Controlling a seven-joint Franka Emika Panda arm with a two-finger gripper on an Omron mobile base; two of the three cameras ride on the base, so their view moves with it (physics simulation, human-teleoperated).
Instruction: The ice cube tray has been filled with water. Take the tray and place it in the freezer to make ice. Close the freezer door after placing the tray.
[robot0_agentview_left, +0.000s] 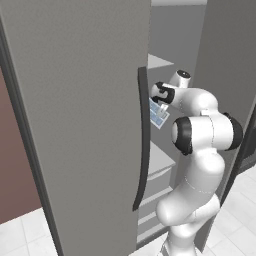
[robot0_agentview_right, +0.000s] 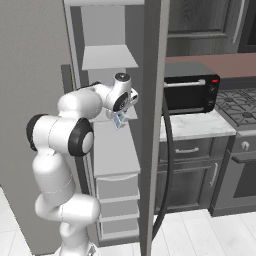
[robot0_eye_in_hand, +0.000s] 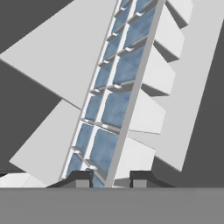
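The pincer (robot0_eye_in_hand: 107, 179) is closed on the near rim of the ice cube tray (robot0_agentview_left: 158, 114), held inside the open freezer (robot0_agentview_right: 107, 30) above a white shelf (robot0_agentview_right: 115, 147). It should level the tray before lowering it flat, so the water (robot0_eye_in_hand: 114, 108) stays in.

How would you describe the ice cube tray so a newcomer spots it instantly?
Find the tall grey freezer with its door swung open and white shelves inside. At mid height the gripper is shut on the ice cube tray, held tilted above a shelf. It is the one white grid with pale blue squares.
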